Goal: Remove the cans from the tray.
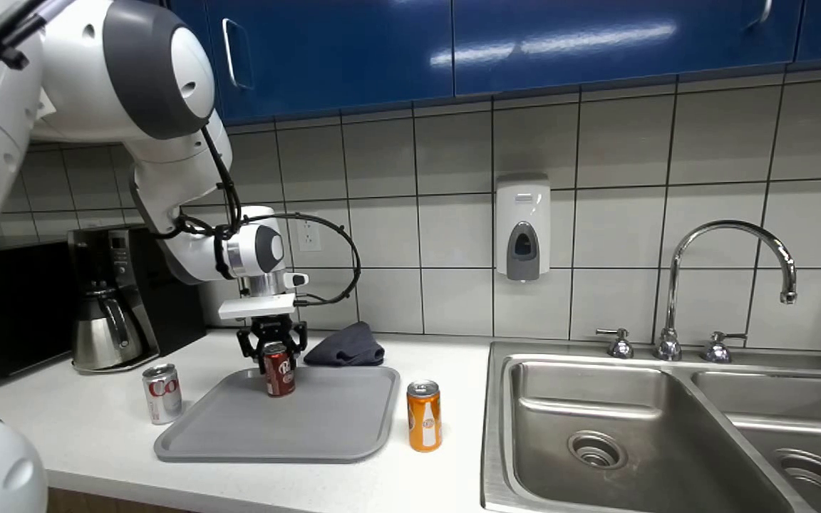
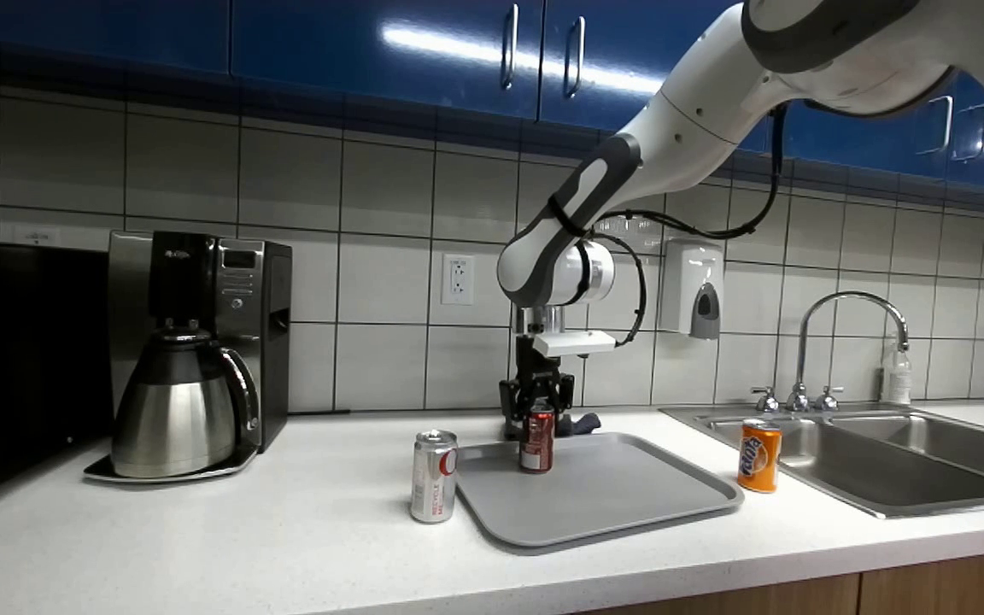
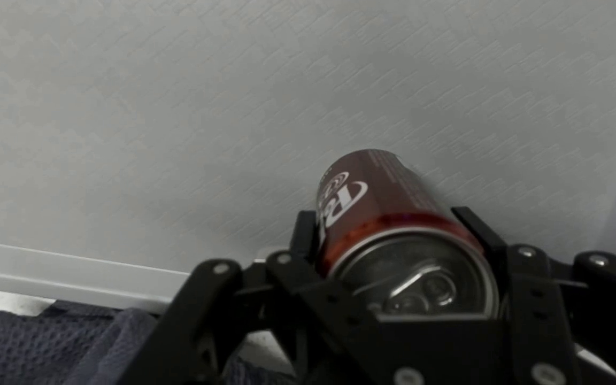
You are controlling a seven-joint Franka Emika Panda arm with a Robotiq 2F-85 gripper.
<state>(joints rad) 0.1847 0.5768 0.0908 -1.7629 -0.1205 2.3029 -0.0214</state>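
A dark red can (image 1: 280, 377) stands near upright at the back left part of the grey tray (image 1: 303, 431); it also shows in an exterior view (image 2: 536, 448). Its base touches the tray. My gripper (image 1: 279, 362) points down over it, with a finger against each side of its upper part. In the wrist view the gripper (image 3: 391, 230) is shut on the red can (image 3: 380, 187), and its pull-tab top faces the camera. A silver can (image 1: 163, 395) stands on the counter left of the tray. An orange can (image 1: 425, 420) stands on the counter right of it.
A dark cloth (image 1: 348, 347) lies behind the tray, near the tiled wall. A coffee maker (image 2: 189, 367) stands at the left and a steel sink (image 1: 503, 427) at the right. A soap dispenser (image 1: 522, 228) hangs on the wall. Blue cabinets (image 1: 332, 50) are overhead.
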